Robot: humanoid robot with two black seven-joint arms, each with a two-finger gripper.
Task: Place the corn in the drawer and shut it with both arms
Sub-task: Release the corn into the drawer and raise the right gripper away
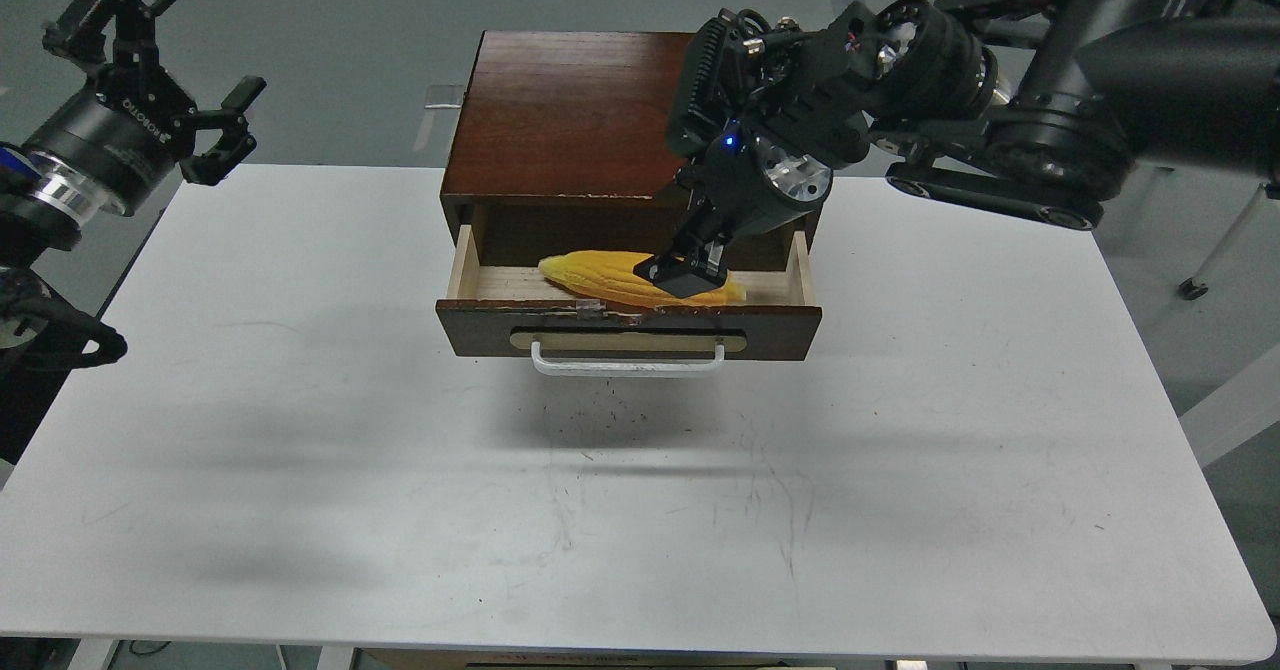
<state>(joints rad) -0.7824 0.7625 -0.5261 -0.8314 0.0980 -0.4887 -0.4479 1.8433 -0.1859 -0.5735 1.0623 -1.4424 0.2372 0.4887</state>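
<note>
The yellow corn [598, 274] lies almost level inside the open drawer [630, 328], its pointed end to the left. My right gripper [683, 274] reaches down into the drawer and is shut on the corn's thick right end. The drawer is pulled out from the dark wooden box [575, 118]; its white bar handle [628, 362] faces me. My left gripper [160, 70] is open and empty, held up beyond the table's far left corner, well away from the drawer.
The box stands at the back middle of a white table [400, 510]. My right arm [1000, 100] stretches over the box's right side from the upper right. A table leg or chair base [1215, 250] shows at the far right.
</note>
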